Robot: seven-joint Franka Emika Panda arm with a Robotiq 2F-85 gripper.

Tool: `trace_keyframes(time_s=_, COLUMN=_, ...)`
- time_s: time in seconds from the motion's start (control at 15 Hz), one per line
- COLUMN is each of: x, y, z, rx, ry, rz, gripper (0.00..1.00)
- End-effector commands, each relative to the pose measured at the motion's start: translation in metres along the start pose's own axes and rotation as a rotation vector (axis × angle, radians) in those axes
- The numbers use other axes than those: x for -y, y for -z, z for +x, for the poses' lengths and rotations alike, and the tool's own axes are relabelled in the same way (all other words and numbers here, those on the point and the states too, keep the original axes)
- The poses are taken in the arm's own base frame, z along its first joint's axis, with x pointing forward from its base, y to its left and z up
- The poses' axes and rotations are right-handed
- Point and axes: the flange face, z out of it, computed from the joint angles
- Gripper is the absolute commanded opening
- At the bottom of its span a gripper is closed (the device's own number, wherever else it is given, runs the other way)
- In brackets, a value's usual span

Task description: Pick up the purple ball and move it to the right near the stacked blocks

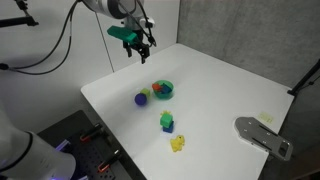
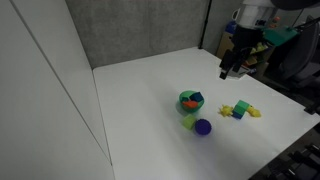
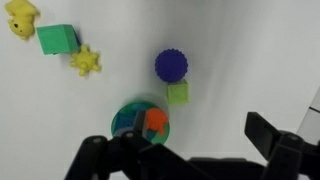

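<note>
The purple ball lies on the white table, beside a light-green cube and a green bowl of colourful pieces. It also shows in the other exterior view and the wrist view. The stacked blocks, green over blue, stand apart from the ball; they also show in an exterior view, and from above the wrist view shows their green top. My gripper hangs open and empty high above the table, away from the ball. It shows in both other views.
Yellow toy pieces lie next to the stacked blocks. A grey metal bracket sits at the table's edge. Cables and equipment stand beyond the table edges.
</note>
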Motion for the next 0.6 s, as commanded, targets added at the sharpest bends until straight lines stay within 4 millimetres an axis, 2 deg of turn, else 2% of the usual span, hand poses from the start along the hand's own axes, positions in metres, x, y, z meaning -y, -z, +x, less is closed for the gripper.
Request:
trace_keyframes(time_s=0.0, x=0.003, y=-0.033, z=0.012, rx=0.001, ry=0.003, rz=0.021, gripper=1.00)
trace_keyframes(time_s=0.53, x=-0.012, y=-0.164, z=0.016, rx=0.089, ry=-0.074, rz=0.003, gripper=1.00)
